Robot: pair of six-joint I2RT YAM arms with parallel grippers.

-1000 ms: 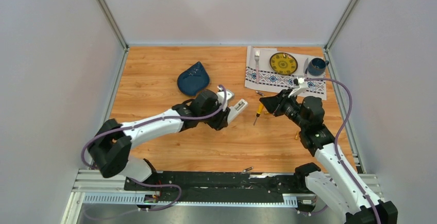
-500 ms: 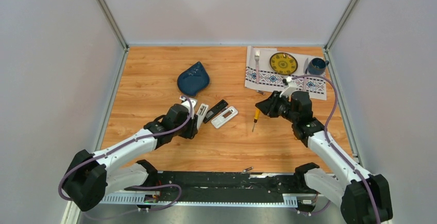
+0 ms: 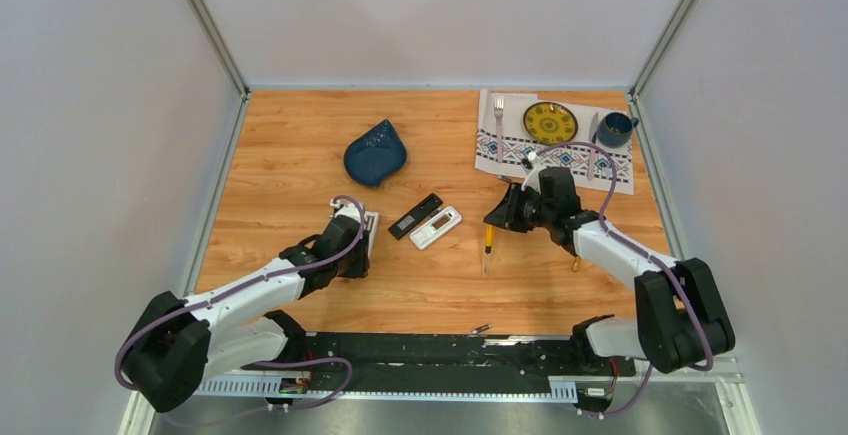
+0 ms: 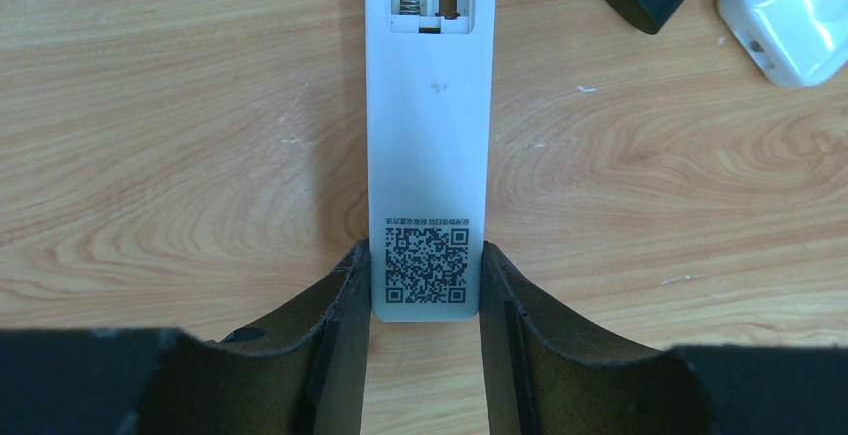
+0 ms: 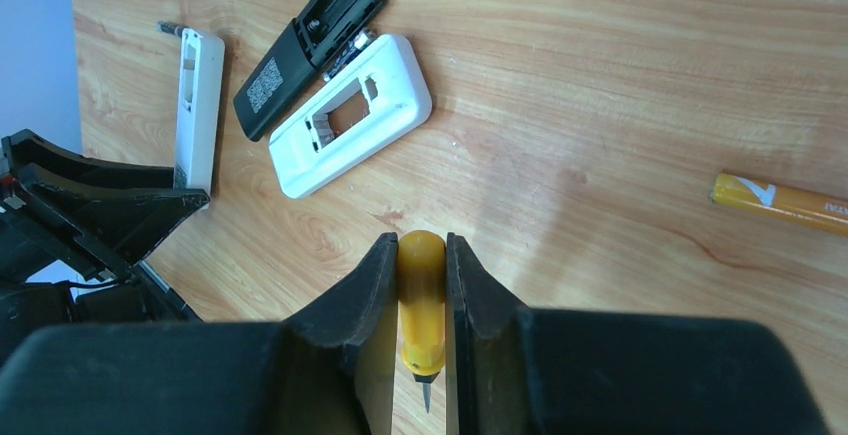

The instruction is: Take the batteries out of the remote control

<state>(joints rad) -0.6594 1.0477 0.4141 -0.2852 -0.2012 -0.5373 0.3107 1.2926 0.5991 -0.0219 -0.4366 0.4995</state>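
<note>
My left gripper [image 4: 425, 265] is shut on the near end of a slim white remote [image 4: 428, 135] that lies back-up on the table; the visible part of its open battery bay shows springs only. It also shows in the top view [image 3: 370, 225]. A black remote [image 3: 415, 215] and a wider white remote [image 3: 436, 227] lie open beside it, both also in the right wrist view: black [image 5: 310, 45], white [image 5: 350, 115]. My right gripper [image 5: 420, 250] is shut on the orange-handled screwdriver [image 5: 421, 305]. One orange-gold battery [image 5: 780, 202] lies loose to the right of it.
A blue leaf-shaped dish [image 3: 375, 153] sits at the back centre. A patterned cloth [image 3: 520, 150] at the back right carries a fork, a yellow plate [image 3: 550, 122] and a blue mug [image 3: 615, 129]. A small grey cylinder [image 3: 480, 330] lies at the table's front edge.
My left arm pulled back to the near left and lowered the slim white remote it already held. My right gripper swung left and down and kept hold of the screwdriver handle, shifting it slightly nearer.
</note>
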